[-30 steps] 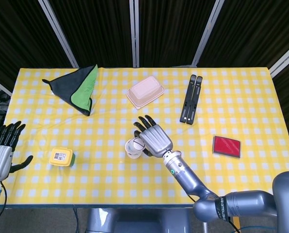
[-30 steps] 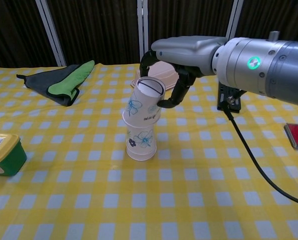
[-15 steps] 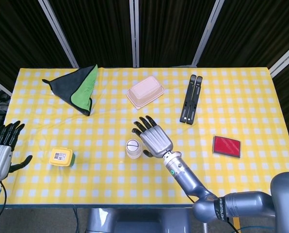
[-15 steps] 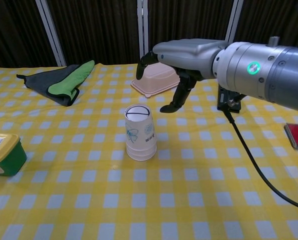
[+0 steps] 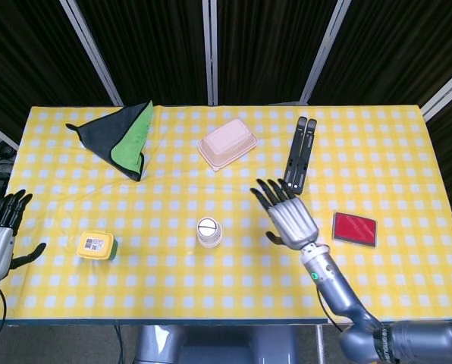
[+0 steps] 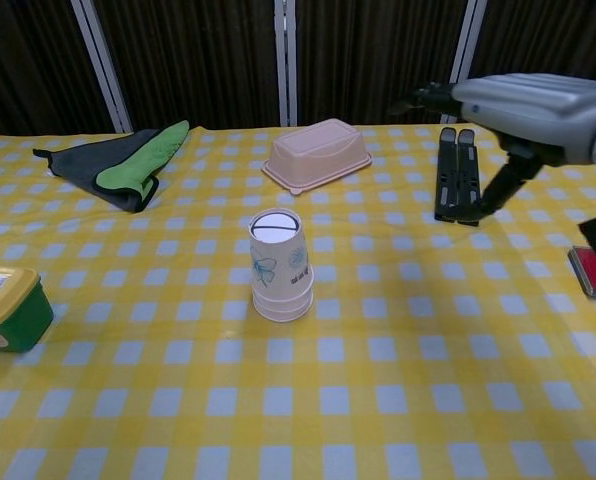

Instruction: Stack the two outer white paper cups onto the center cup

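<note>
Yellow checked table (image 5: pixel 408 250) carries stacked paper cups (image 6: pixel 281 265), nested upside down. Right robot hand (image 5: pixel 288 217) now withdrawn rightward, well apart, fingers spread, released. Stacking appears complete.

Looks like robot test station in lab, not home. Dark pleated curtains (image 5: pixel 142 45) with metal frame bars (image 5: pixel 89 49) fill top of frame, closing off backdrop. Table (image 5: pixel 408 144) in yellow checked cloth holds unrelated props scattered apart. Floor at lower left edge too dim to read.
</note>
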Controlling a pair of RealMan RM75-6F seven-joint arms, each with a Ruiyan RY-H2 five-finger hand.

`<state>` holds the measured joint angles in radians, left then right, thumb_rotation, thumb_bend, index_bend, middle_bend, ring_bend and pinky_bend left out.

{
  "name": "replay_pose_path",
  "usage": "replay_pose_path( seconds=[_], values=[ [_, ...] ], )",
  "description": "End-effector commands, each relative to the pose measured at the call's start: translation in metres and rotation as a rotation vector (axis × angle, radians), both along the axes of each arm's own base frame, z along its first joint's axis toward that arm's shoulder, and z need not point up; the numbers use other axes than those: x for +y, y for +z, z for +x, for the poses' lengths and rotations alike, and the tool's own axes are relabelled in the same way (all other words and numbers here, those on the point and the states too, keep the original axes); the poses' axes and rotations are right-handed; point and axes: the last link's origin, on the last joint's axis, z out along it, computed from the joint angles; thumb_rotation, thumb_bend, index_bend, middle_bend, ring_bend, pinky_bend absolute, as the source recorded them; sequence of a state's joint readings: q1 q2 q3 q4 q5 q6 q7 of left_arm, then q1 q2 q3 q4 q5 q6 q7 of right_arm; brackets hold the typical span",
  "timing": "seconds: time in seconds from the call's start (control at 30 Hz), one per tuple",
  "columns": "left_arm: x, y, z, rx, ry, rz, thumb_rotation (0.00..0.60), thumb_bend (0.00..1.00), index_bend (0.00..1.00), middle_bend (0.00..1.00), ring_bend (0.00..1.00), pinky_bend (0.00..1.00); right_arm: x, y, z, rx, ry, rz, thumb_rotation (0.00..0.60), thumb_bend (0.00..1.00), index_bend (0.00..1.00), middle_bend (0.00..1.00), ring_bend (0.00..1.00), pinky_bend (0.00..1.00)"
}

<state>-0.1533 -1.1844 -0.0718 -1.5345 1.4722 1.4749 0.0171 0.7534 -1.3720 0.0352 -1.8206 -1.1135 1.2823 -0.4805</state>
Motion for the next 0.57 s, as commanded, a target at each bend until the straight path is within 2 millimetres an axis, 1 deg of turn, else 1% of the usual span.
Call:
replay_pose_path(
  seconds=[0.03, 0.17, 0.23, 0.33, 0.5, 0.57],
  values=[
    [-0.002, -0.003, -0.005, 0.016, 0.015, -0.002, 0.6, 0.22, 0.0, 0.0, 0.0, 0.0, 0.03, 0.029, -0.082, 0.009, -0.083, -0.087, 0.6, 0.11, 0.02, 0.0, 0.0, 0.0],
    [-0.004, -0.007, -0.01, 0.034, 0.026, 0.004, 0.6, 0.18, 0.0, 0.0, 0.0, 0.0, 0.048, 0.043, -0.122, 0.002, -0.146, -0.154, 0.6, 0.09, 0.0, 0.0, 0.0, 0.0],
    [-0.006, -0.01, -0.013, 0.043, 0.03, 0.005, 0.6, 0.16, 0.0, 0.0, 0.0, 0.0, 0.061, 0.052, -0.142, -0.018, -0.185, -0.204, 0.6, 0.09, 0.0, 0.0, 0.0, 0.0],
    [-0.008, -0.013, -0.015, 0.048, 0.031, 0.004, 0.6, 0.15, 0.0, 0.0, 0.0, 0.0, 0.076, 0.059, -0.164, -0.039, -0.216, -0.233, 0.6, 0.09, 0.0, 0.0, 0.0, 0.0],
    [-0.012, -0.015, -0.016, 0.056, 0.026, 0.005, 0.6, 0.15, 0.0, 0.0, 0.0, 0.0, 0.086, 0.067, -0.182, -0.042, -0.249, -0.267, 0.6, 0.09, 0.0, 0.0, 0.0, 0.0],
    [-0.013, -0.015, -0.017, 0.055, 0.026, 0.006, 0.6, 0.15, 0.0, 0.0, 0.0, 0.0, 0.088, 0.068, -0.186, -0.043, -0.253, -0.277, 0.6, 0.09, 0.0, 0.0, 0.0, 0.0]
  ],
)
